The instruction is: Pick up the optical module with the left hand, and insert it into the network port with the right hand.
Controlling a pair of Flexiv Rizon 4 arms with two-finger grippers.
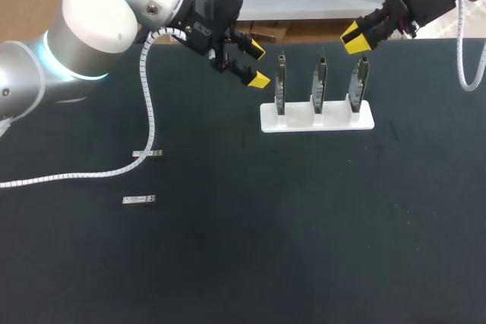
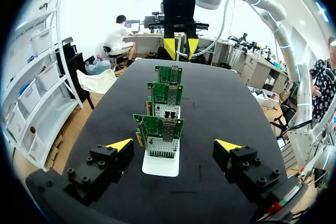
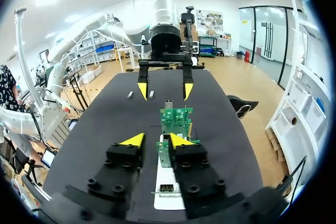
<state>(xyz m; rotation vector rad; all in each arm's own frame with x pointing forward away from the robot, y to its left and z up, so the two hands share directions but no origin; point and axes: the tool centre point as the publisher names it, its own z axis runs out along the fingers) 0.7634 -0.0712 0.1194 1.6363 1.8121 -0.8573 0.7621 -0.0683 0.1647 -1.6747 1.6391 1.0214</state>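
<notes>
Two small silver optical modules [image 1: 148, 155] [image 1: 140, 200] lie flat on the black table at the left, with nothing touching them; in the right wrist view they show as the far modules [image 3: 129, 95] [image 3: 151, 94]. Three green network boards [image 1: 318, 81] stand upright in a white stand [image 1: 317, 117]. My left gripper [image 1: 254, 64] hangs wide open just left of the stand, nothing between its fingers [image 2: 119, 145]. My right gripper [image 1: 355, 39] hovers above the right-hand board, its tips a narrow gap apart and holding nothing. In its own view the right gripper [image 3: 156, 140] sits right over the nearest board [image 3: 176, 116].
A white spiral cable [image 1: 144, 89] trails from my left arm across the table's left side, close to the upper module. The black table [image 1: 304, 248] stretches bare in front of the stand.
</notes>
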